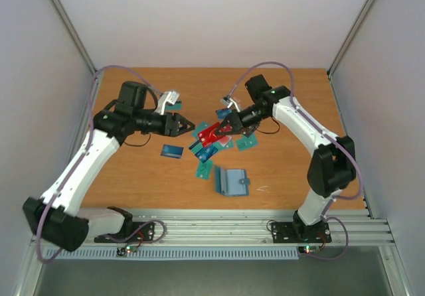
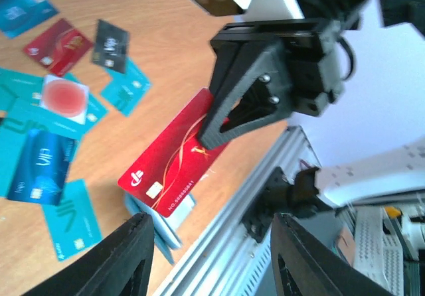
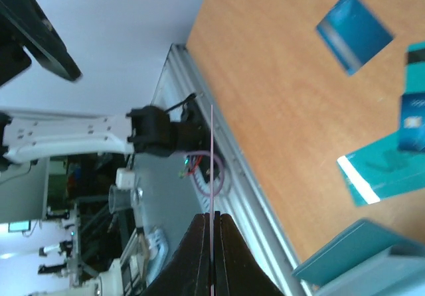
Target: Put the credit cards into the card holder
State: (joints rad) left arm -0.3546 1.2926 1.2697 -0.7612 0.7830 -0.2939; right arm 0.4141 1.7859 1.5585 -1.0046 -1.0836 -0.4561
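My right gripper (image 1: 226,127) is shut on a red credit card (image 1: 212,135) and holds it above the table. In the left wrist view the red card (image 2: 174,158) shows face-on in the right gripper's black jaws. In the right wrist view the card (image 3: 212,156) is edge-on between the shut fingertips (image 3: 199,224). My left gripper (image 1: 184,125) is open and empty, just left of the red card; its fingers (image 2: 129,253) stand about halfway apart. The card holder (image 1: 232,181) lies open near the front edge, and shows partly in the wrist views (image 2: 159,233) (image 3: 358,259). Several teal and blue cards (image 1: 202,170) lie scattered around it.
A blue card (image 1: 172,151) lies alone left of the pile. Teal cards (image 1: 247,142) lie under the right arm. More cards, a red one (image 2: 58,44) and a black one (image 2: 109,44), show in the left wrist view. The metal rail (image 1: 219,223) runs along the near edge.
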